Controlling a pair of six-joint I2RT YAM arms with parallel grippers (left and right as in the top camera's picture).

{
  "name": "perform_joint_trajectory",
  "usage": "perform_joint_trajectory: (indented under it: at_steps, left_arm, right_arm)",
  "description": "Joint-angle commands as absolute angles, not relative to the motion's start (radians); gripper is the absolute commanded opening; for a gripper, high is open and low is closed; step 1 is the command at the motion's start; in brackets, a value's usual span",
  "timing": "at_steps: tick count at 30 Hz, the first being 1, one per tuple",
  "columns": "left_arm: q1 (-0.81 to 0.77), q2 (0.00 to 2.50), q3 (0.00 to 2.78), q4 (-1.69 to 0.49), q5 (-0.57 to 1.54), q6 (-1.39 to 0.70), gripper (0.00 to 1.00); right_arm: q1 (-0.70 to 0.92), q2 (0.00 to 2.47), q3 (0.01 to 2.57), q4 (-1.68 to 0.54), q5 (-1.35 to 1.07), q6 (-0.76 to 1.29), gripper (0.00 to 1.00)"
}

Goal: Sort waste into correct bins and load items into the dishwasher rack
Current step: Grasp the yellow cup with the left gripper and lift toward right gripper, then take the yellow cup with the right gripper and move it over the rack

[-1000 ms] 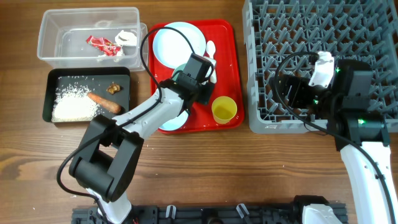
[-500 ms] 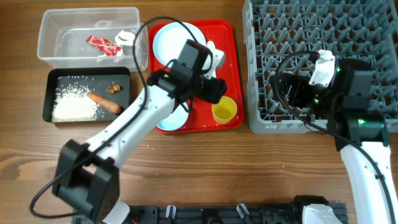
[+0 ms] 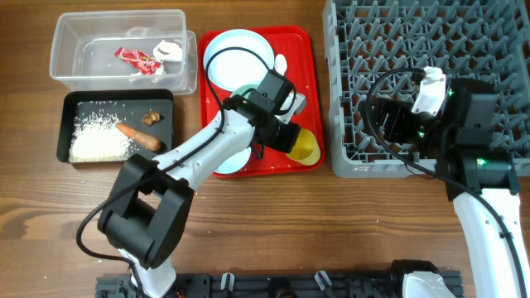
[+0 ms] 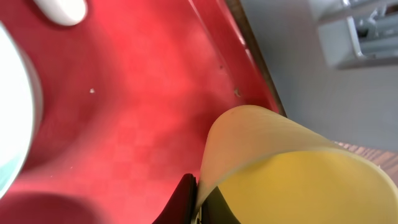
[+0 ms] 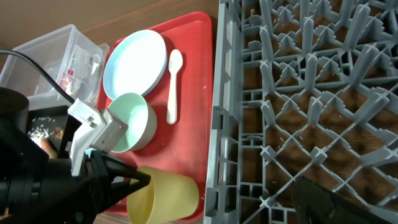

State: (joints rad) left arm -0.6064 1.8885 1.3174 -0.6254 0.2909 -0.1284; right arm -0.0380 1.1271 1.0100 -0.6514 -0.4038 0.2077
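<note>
We see the waste sorted into the far-left clear tub and black tray, the rack unloaded, and the left gripper pinching the yellow cup on the red tray.

Overhead shot is bright and even, light coming from above. Everything's sharp, with just soft, short shadows on the table along the edges of the red tray and the rack. The left wrist cam is way too close: the yellow cup is a blurry blob, and the tray has a hazy pale sheen. The right wrist view is crisp on the rack pegs, but the lower left and bottom right corners go nearly black.
</note>
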Motion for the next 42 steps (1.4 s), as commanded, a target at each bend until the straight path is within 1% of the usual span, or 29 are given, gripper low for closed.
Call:
perform_joint_trajectory:
  at_steps: [1,2,4,8,10,12,14,16,17,21,27,29,31,33,38,42]
  left_arm:
    - [-0.521,1.829,1.348,-0.642,0.432,-0.219,0.04]
    - [-0.489,1.81,1.349,-0.64,0.503,-0.218,0.04]
    - [-0.392,1.771,1.349,-0.612,0.77,-0.222,0.04]
    - [-0.257,1.763,1.349,-0.53,1.175,-0.264,0.04]
    - [-0.214,1.763,1.349,-0.499,1.273,-0.287,0.04]
    - [-0.194,1.763,1.349,-0.48,1.329,-0.304,0.04]
    - [-0.191,1.763,1.349,-0.478,1.349,-0.304,0.04]
    - [-0.192,1.763,1.349,-0.478,1.354,-0.304,0.04]
    - [-0.197,1.763,1.349,-0.477,1.354,-0.305,0.04]
    - [-0.205,1.763,1.349,-0.455,1.385,-0.357,0.04]
    - [-0.205,1.763,1.349,-0.443,1.424,-0.376,0.04]
    - [-0.205,1.763,1.349,-0.44,1.425,-0.379,0.04]
    - [-0.206,1.763,1.349,-0.44,1.425,-0.379,0.04]
    - [-0.206,1.763,1.349,-0.44,1.424,-0.379,0.04]
    - [-0.206,1.763,1.349,-0.44,1.424,-0.379,0.04]
    - [-0.205,1.763,1.349,-0.437,1.424,-0.379,0.04]
  right_arm:
    - [-0.031,1.13,1.026,-0.658,-0.46,0.197,1.0]
    - [-0.031,1.133,1.026,-0.653,-0.506,0.177,1.0]
    - [-0.031,1.151,1.026,-0.634,-0.62,0.141,1.0]
    - [-0.031,1.241,1.026,-0.56,-0.911,0.053,1.0]
    - [-0.031,1.307,1.026,-0.476,-1.127,0.024,1.0]
    - [-0.031,1.362,1.026,-0.378,-1.275,0.028,1.0]
    - [-0.028,1.407,1.026,-0.275,-1.392,0.055,1.0]
    - [-0.012,1.435,1.026,-0.199,-1.423,0.098,1.0]
    - [0.014,1.454,1.026,-0.142,-1.423,0.138,1.0]
    - [0.073,1.476,1.026,-0.055,-1.398,0.191,1.0]
    - [0.126,1.478,1.026,-0.033,-1.281,0.213,1.0]
    - [0.137,1.478,1.026,-0.028,-1.267,0.215,0.96]
    - [0.145,1.478,1.026,-0.006,-1.267,0.221,0.89]
    - [0.15,1.478,1.026,0.025,-1.262,0.248,0.85]
    - [0.176,1.479,1.026,0.088,-1.263,0.289,0.78]
    - [0.202,1.485,1.026,0.088,-1.253,0.288,0.75]
